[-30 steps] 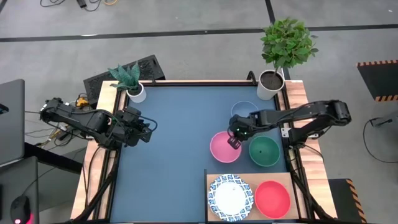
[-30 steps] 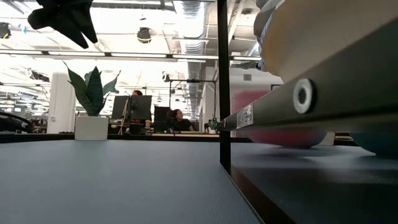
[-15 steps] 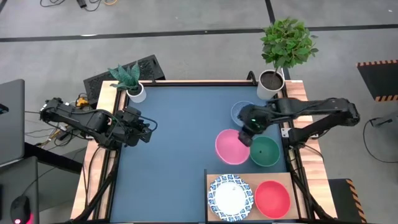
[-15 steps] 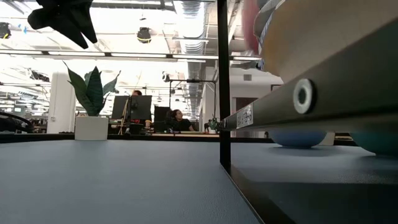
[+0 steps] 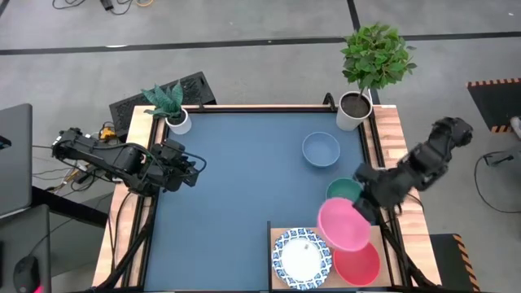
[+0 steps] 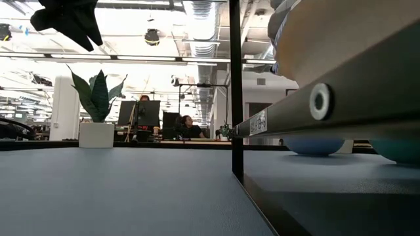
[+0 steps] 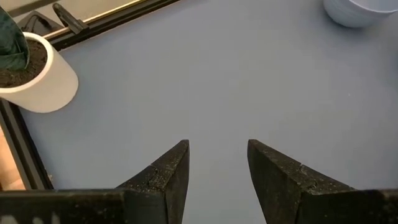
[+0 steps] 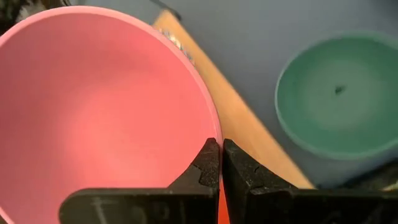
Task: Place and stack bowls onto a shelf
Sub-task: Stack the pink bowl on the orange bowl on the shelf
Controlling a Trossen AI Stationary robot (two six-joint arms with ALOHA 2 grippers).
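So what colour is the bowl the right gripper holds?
Pink bowl, pinched at its rim by the right gripper; right wrist view shows it best.

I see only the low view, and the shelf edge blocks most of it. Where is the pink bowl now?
Observer: The right gripper is shut on the rim of the pink bowl and holds it above the shelf, partly over the red bowl.
Operator: What already sits on the shelf?
Observer: A white plate with a blue patterned rim and the red bowl, side by side.
Operator: Which bowls remain on the table?
Observer: A green bowl beside the shelf and a blue bowl farther back.
Operator: And the left arm?
Observer: The left gripper hangs open at the table's left side, holding nothing.
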